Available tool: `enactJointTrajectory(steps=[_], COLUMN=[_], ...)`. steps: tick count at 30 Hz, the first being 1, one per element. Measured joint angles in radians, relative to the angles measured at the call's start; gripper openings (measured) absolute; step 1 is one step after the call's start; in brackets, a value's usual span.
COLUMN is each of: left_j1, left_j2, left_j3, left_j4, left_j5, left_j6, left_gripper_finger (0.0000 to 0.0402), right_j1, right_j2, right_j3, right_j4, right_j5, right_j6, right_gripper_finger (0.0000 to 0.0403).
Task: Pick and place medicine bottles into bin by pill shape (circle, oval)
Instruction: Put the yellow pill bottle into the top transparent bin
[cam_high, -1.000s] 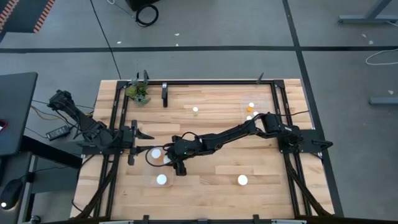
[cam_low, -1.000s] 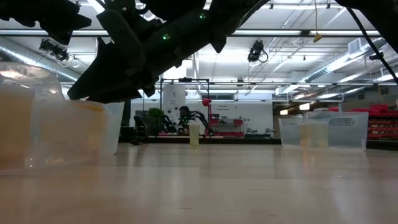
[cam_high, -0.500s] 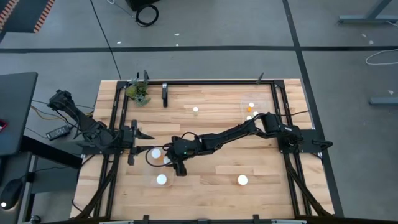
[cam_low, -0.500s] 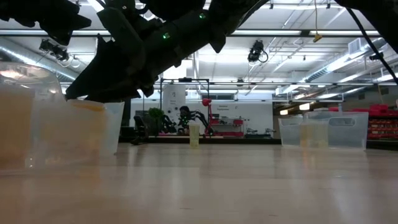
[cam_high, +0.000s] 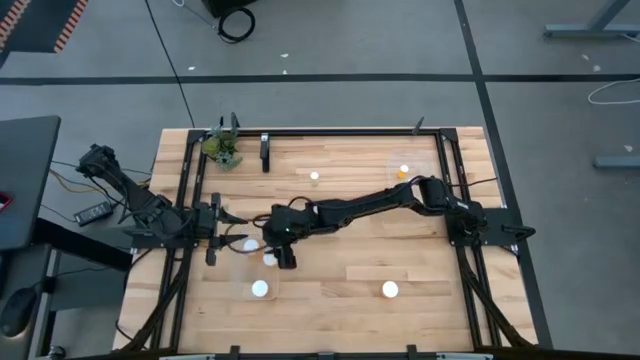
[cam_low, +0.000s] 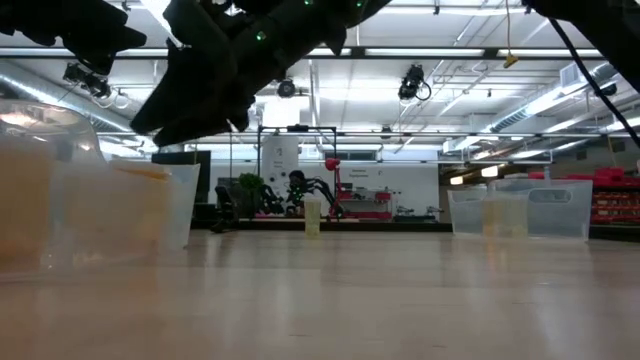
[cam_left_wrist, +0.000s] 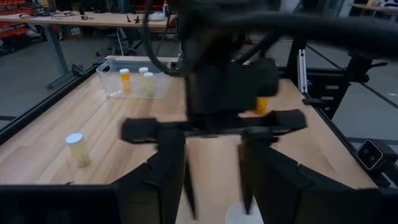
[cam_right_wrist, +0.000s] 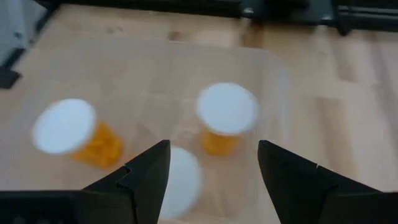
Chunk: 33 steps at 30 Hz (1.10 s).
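A clear bin (cam_high: 240, 272) at the table's near left holds three amber medicine bottles with white caps (cam_right_wrist: 227, 109) (cam_right_wrist: 63, 126) (cam_right_wrist: 180, 180). My right gripper (cam_right_wrist: 211, 165) hangs open above that bin (cam_high: 285, 252), with nothing between its fingers. A second clear bin (cam_high: 405, 175) at the far right holds more bottles. Two bottles stand loose on the table on their bases, one far (cam_high: 314, 176) and one near (cam_high: 390, 290). My left gripper (cam_left_wrist: 214, 186) waits open at the table's left edge (cam_high: 222, 222), facing the right gripper.
A small green plant (cam_high: 222, 148) sits at the far left corner. A black frame (cam_high: 350, 131) runs around the table's edges. In the low view the near bin's wall (cam_low: 90, 215) stands at the left and the other bin (cam_low: 520, 210) at the right.
My right gripper has risen over the near left bin and drawn back a little toward the far edge, staying open. A white-capped bottle that stood under it in the bin now shows in the high view.
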Motion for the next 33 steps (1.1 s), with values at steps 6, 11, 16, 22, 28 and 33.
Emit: enactJointTrajectory(steps=[6,11,16,22,28,33], left_j1=[0.000,0.000,0.000,0.000,0.000,0.000], left_j2=[0.000,0.000,0.000,0.000,0.000,0.000], left_j3=[0.000,0.000,0.000,0.000,0.000,0.000], left_j4=[-0.006,-0.033,-0.032,-0.028,-0.039,-0.045], left_j5=[0.000,0.000,-0.007,-0.024,-0.026,-0.026], left_j6=[0.000,-0.024,-0.040,-0.022,-0.045,-0.049], left_gripper_finger=[0.0173,0.0172,0.0176,0.0176,0.0172,0.0174], right_j1=[-0.007,-0.013,-0.018,-0.068,-0.136,-0.198], right_j2=[-0.002,-0.042,-0.089,-0.102,-0.102,-0.102], right_j3=[0.072,0.076,0.075,0.075,0.075,0.074], right_j4=[-0.078,-0.105,-0.156,-0.233,-0.320,-0.388], right_j5=[0.003,0.009,0.077,0.083,0.085,0.071], right_j6=[-0.060,-0.092,-0.144,-0.165,-0.188,-0.207], right_gripper_finger=[0.0250,0.0250,0.0250,0.0249,0.0249,0.0249])
